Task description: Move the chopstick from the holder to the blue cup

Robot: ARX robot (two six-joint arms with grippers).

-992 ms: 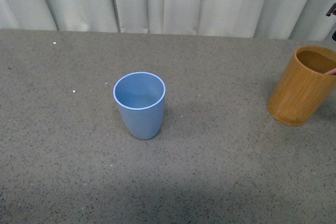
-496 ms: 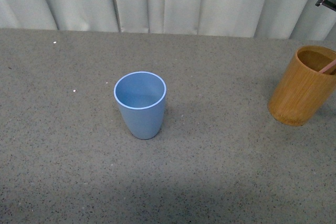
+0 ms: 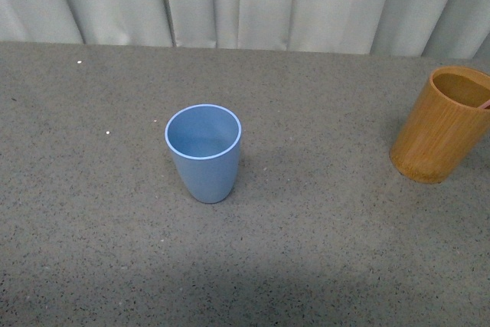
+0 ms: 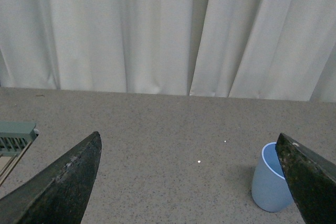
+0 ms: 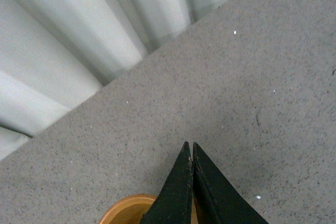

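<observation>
1. The chopstick (image 3: 484,103) is in the holder (image 3: 440,132). Only a short pink bit shows, at the 3 o'clock side of the rim, cut off by the edge of the front view. The holder stands on the counter (image 3: 321,250), well apart from the blue cup (image 3: 204,162) and at the cup's 3 o'clock. The cup is upright and looks empty
2. The right claw (image 5: 190,145) has its fingers pressed together, hanging over the holder's rim. We cannot make out whether the stick sits between them. The left claw (image 4: 188,137) is spread wide and holds nothing, with the blue cup beside one finger
3. We judge the chopstick to be light, stiff and smooth, so it could swivel or slip in a loose pinch. We would hold it near the upper end, clear of the rim, and lift straight up before carrying it toward 9 o'clock. The light cup may tip if the stick knocks its wall
4. Half a second ago a piece of the right arm showed at the 1 o'clock corner of the front view, and it is gone now. A longer slanted stretch of the stick also showed over the rim then. The cup and holder have not shifted
</observation>
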